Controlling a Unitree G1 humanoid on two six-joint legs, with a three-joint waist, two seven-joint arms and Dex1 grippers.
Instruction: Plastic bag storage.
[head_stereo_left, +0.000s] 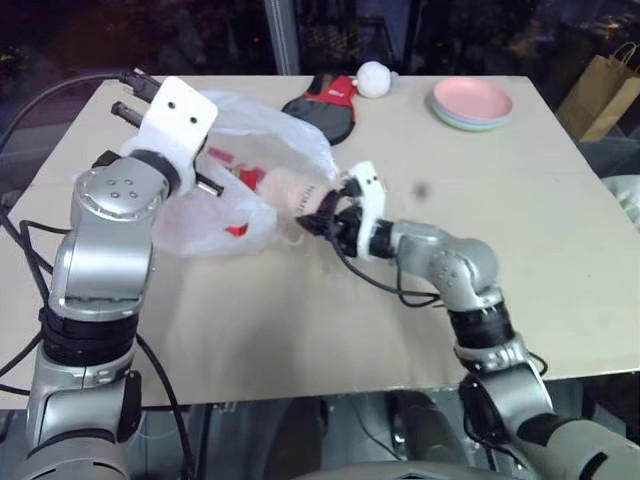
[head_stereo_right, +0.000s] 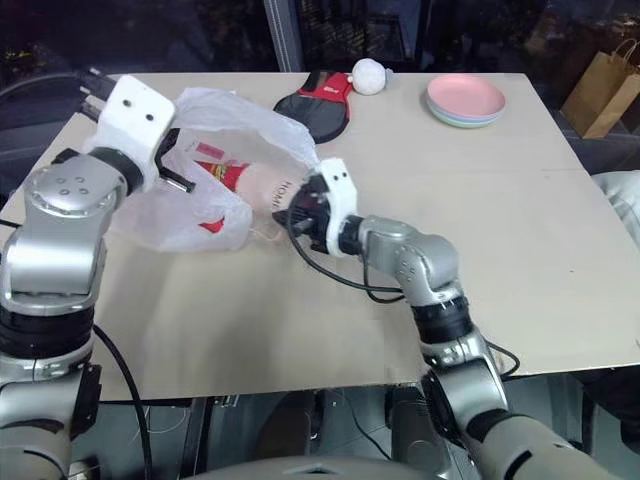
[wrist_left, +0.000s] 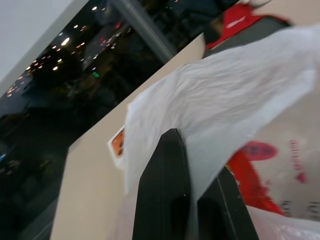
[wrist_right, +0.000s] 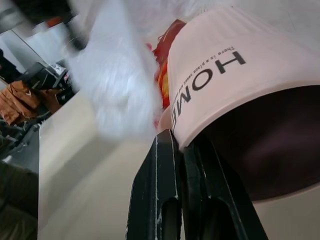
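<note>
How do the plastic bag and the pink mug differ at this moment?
The plastic bag is thin, crinkly, translucent white with red print; the mug is rigid, opaque pale pink with "HOME" lettering. The bag is far larger than the mug. The bag is pinched by the left gripper; the mug's rim is pinched by the right gripper, lying sideways at the bag's mouth. Both are gripped over the table.

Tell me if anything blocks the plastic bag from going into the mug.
Yes: the mug's open end faces away from the bag, and the bag is far larger than the mug. The left hand pinches the plastic bag, the right hand grips the mug by its rim, and the bag already lies against the mug.
</note>
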